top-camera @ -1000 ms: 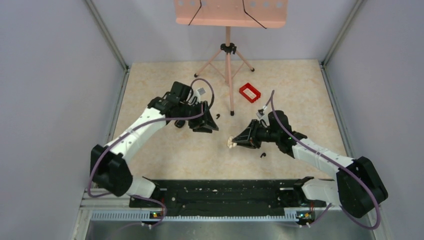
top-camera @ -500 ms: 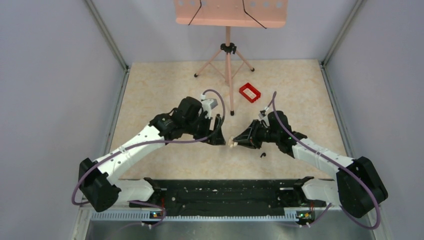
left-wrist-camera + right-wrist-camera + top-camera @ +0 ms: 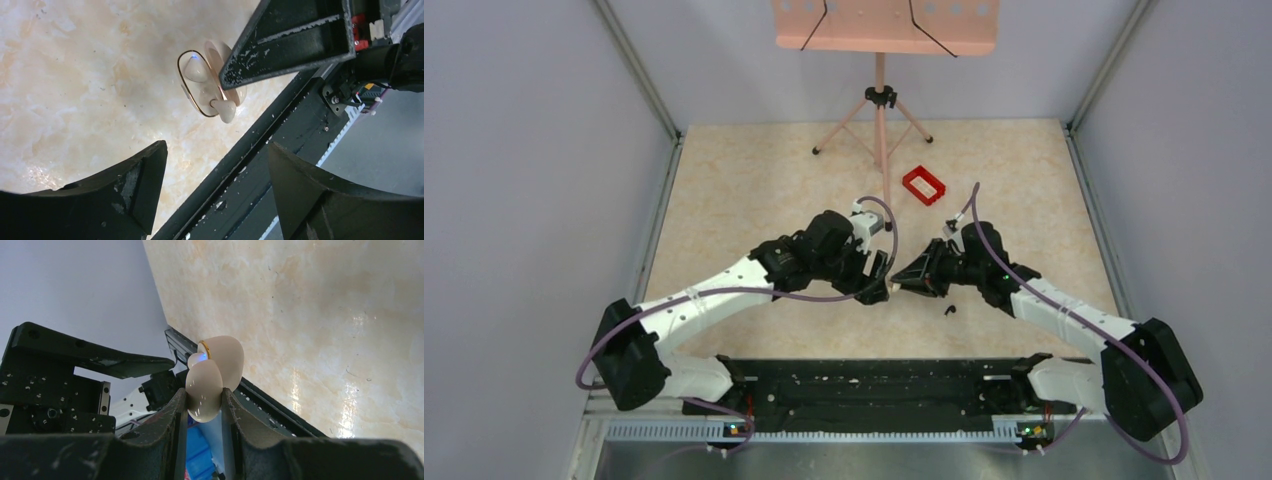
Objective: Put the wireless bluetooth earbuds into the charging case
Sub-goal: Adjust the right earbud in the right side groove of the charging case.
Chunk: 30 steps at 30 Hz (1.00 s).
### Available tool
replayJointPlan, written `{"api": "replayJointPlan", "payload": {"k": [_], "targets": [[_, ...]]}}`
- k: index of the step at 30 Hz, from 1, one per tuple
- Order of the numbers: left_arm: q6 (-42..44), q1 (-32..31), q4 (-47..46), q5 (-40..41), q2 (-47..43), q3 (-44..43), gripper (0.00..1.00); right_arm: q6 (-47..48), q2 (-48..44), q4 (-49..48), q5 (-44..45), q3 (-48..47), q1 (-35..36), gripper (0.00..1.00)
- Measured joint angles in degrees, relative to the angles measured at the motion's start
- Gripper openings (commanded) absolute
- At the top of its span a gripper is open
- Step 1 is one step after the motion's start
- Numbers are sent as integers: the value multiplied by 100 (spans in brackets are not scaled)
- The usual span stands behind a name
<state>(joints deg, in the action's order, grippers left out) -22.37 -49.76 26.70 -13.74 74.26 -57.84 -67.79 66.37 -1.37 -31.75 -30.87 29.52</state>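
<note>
Between the right gripper's (image 3: 205, 399) narrowed fingers: cream charging case (image 3: 220, 357), lid open, pinched. Left gripper (image 3: 216, 147): jaws wide, empty, swung across since a second ago, now just beside the case. One black earbud (image 3: 948, 311): on the table (image 3: 754, 190) near the right gripper.

The right fingers (image 3: 295, 35) cover the far side of the charging case (image 3: 199, 75) in the left wrist view, so its wells can't be fully read. From overhead the case is only a pale sliver, the loose earbud (image 3: 948, 311) a shapeless black speck, and the music stand (image 3: 884, 25) is cropped at the top.
</note>
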Motion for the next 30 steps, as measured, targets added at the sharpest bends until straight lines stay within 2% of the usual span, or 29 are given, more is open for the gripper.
{"api": "replayJointPlan", "payload": {"k": [12, 30], "targets": [[184, -22, -269, 120, 605, 0, 75, 4, -35, 66, 22, 0, 0, 0], [334, -22, -50, 717, 691, -24, 74, 11, -79, 105, 96, 0, 0, 0]]}}
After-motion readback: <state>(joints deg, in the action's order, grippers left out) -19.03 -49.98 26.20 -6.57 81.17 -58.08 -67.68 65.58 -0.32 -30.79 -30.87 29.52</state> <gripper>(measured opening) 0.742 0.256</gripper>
